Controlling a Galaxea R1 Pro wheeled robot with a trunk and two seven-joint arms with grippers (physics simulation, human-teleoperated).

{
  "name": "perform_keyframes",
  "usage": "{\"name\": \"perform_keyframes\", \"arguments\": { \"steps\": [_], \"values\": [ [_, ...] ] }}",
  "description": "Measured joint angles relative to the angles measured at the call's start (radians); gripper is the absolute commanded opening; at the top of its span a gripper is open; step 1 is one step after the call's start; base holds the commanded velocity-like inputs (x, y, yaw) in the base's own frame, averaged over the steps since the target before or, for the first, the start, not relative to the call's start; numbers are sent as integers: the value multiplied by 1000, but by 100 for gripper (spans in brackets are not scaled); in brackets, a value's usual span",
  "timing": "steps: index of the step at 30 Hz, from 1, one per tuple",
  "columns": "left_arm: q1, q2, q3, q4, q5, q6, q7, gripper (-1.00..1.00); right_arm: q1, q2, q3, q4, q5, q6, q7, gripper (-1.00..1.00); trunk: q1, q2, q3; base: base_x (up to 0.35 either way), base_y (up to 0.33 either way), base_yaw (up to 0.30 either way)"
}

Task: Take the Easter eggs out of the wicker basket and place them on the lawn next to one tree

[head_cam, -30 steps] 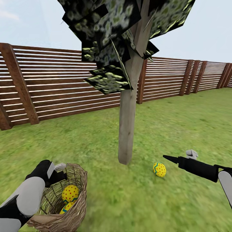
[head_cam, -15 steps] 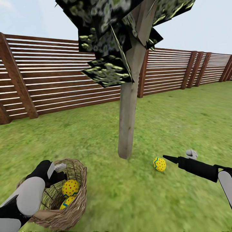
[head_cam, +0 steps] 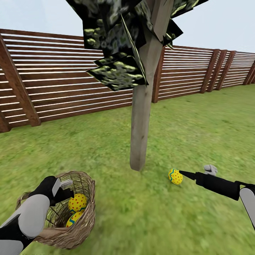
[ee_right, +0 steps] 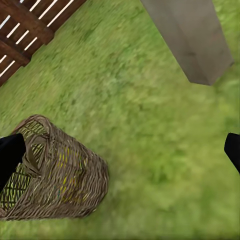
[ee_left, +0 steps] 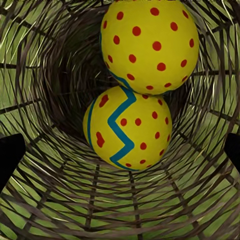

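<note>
Eggs (head_cam: 77, 209) — two in wicker basket (head_cam: 86, 223), one (head_cam: 175, 176) by tree (head_cam: 141, 131).

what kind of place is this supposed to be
A simulated fenced garden or backyard, it seems: mottled green grass lawn underfoot, a brown horizontal-slat wooden fence along the edge, and a slim tree with a pale grey-brown trunk and blocky speckled foliage under open sky.

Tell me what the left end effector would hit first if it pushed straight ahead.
Probably the zigzag-banded egg, centred ahead inside the wicker basket, with the red-dotted egg touching it. Depth is hard to judge, so either could come first.
</note>
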Motion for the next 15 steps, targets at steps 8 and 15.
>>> {"name": "perform_keyframes", "arguments": {
  "steps": [8, 15],
  "values": [
    [0, 0, 0, -1, 0, -4, 0, 100, 0, -1, -2, 0, -1, 0, 0, 100, 3, -1, -23, 0, 0, 0],
    [0, -3, 0, -3, -1, -7, 1, 100, 0, -1, -3, 0, -3, 0, 1, 100, 6, -3, -50, 0, 0, 0]
  ]
}}
